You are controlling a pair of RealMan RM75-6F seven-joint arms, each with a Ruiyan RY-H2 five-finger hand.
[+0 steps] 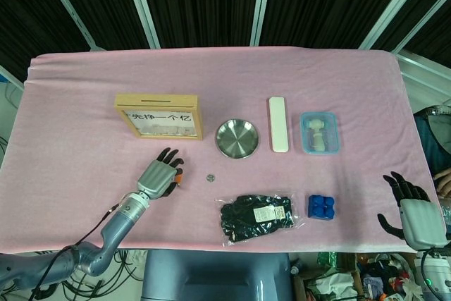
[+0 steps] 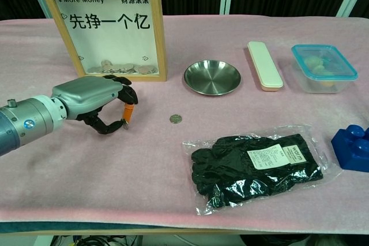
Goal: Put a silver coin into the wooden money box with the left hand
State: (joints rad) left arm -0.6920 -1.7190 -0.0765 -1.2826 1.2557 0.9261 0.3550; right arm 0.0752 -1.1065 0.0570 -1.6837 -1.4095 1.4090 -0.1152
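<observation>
The silver coin [image 1: 210, 177] [image 2: 175, 118] lies flat on the pink cloth, in front of the steel dish. The wooden money box [image 1: 158, 115] [image 2: 107, 27] stands upright at the back left, with several coins behind its glass and a slot in its top edge. My left hand [image 1: 159, 176] [image 2: 97, 102] hovers low over the cloth in front of the box, a short way left of the coin. Its fingers curve down over the thumb with a small gap and a small orange thing held between them. My right hand [image 1: 411, 209] hangs past the table's front right corner, fingers spread and empty.
A round steel dish [image 1: 237, 138] [image 2: 212, 76], a white case [image 1: 278, 124] [image 2: 264, 65] and a lidded blue tub [image 1: 319, 132] [image 2: 320, 67] line the back. A bag of black gloves [image 1: 257, 216] [image 2: 255, 163] and a blue block [image 1: 321, 206] [image 2: 353, 148] lie near the front.
</observation>
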